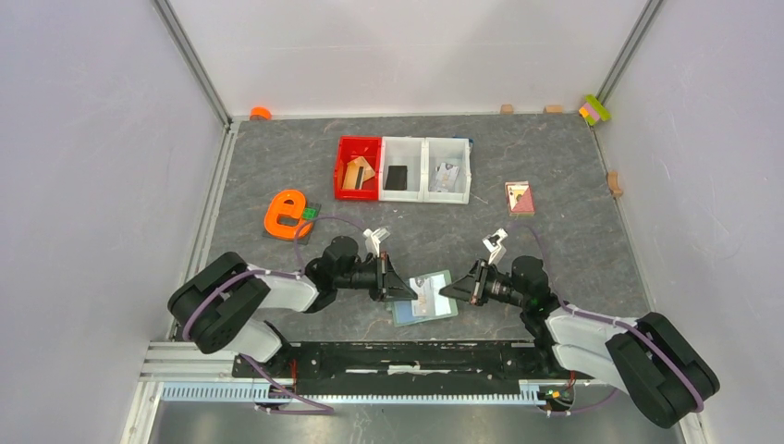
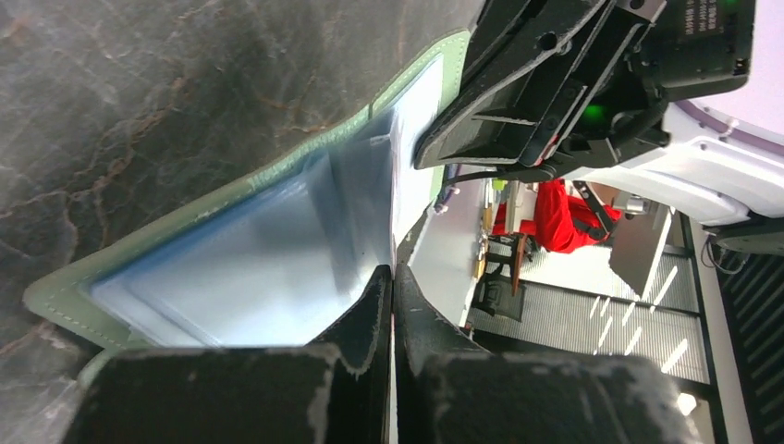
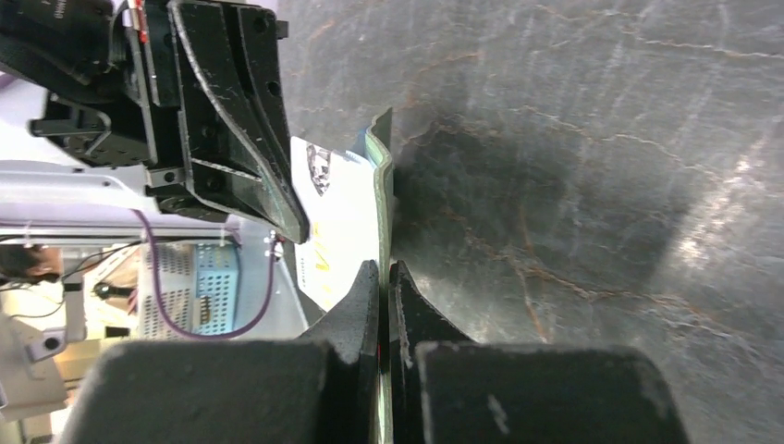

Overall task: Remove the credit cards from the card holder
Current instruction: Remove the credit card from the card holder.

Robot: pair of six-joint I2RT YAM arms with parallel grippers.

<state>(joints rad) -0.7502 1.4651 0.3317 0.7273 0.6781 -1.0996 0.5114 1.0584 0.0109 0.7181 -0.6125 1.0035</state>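
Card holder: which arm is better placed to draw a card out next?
Left, probably. The left hand is shut on what looks like a pale card standing out of the card holder, while the right hand is shut on the holder's green edge, bracing it.

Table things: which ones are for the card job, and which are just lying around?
For the job:
card holder, pinched by the right claw
pale card inside it
credit cards in the bins

Just lying about:
orange e shape
pink square
coloured blocks
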